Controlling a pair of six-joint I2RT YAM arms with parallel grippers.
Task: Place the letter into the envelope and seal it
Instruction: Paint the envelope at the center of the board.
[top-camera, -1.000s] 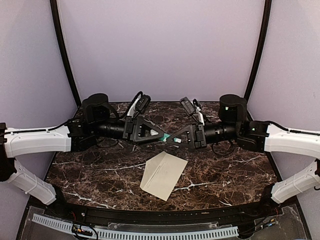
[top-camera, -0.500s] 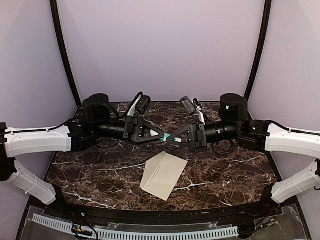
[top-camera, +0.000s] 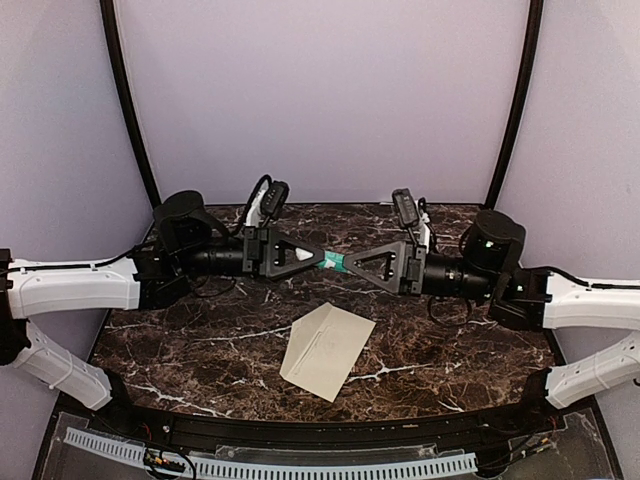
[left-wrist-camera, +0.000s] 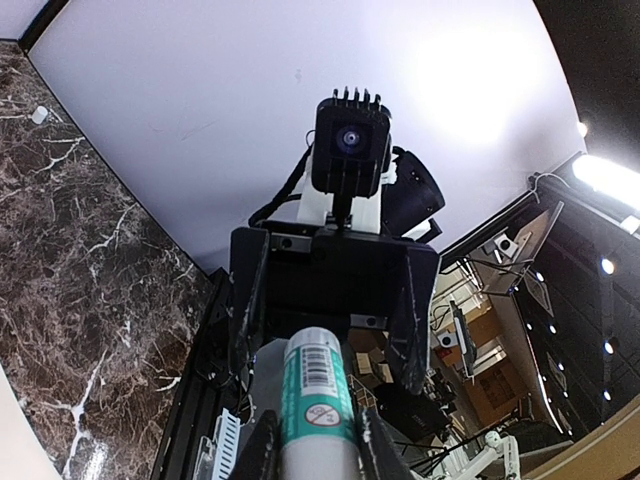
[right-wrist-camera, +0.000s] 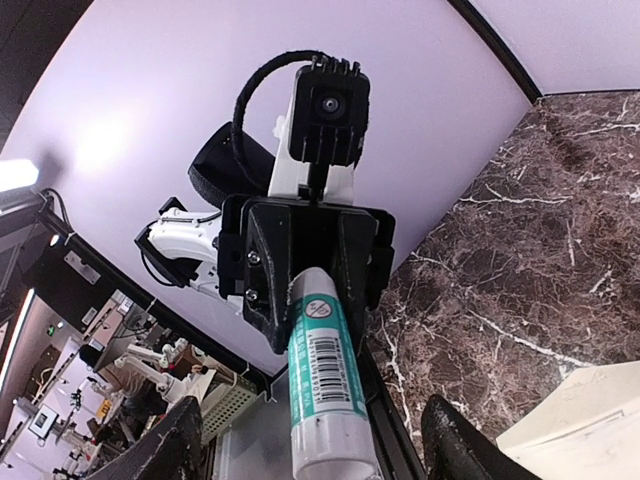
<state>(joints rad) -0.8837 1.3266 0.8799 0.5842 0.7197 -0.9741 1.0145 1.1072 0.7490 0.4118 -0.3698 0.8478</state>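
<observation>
Dark marble tabletop (top-camera: 190, 345) is occupied by the cream-beige rectangular paper envelope (top-camera: 328, 350), lying flat near the front edge. No white paper letter is seen apart from it, so insertion is judged done. A green-and-white glue stick tube (right-wrist-camera: 322, 370) is clamped by the left gripper (left-wrist-camera: 315, 450), while the right gripper (right-wrist-camera: 318, 445) is spread wide around its end. Sealing is judged not yet done.

A dark brown marble-patterned tabletop (top-camera: 450, 345), veined in white, has a curved near edge with a black rim. One cream-beige rectangular paper envelope (top-camera: 326, 350) lies flat on it, a little toward 6 o'clock from the middle of the slab. Its long sides run from about 1 o'clock to 7 o'clock, and a faint slanted line crosses its face. In the left wrist view a small white scrap (left-wrist-camera: 39, 114) sits on the stone close to the wall, at that picture's 10 o'clock.
</observation>
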